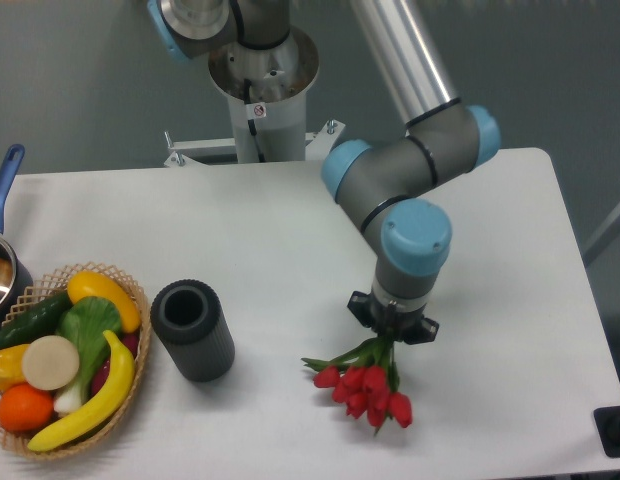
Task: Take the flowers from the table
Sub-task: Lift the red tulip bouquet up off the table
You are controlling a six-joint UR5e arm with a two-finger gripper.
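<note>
The flowers [368, 385], a bunch of red tulip buds with green leaves, hang tilted just over the white table [240, 250] near its front edge. Their green stems run up into my gripper [393, 336], which is shut on them. The buds point down and toward the front. The stem ends are hidden behind the fingers and the wrist. The arm's grey and blue joints stand directly above the bunch.
A black ribbed cylinder [193, 329] stands upright left of the flowers. A wicker basket [130, 345] of fruit and vegetables sits at the front left. A pot with a blue handle [2, 190] is at the left edge. The robot's base column [262, 90] stands behind the table.
</note>
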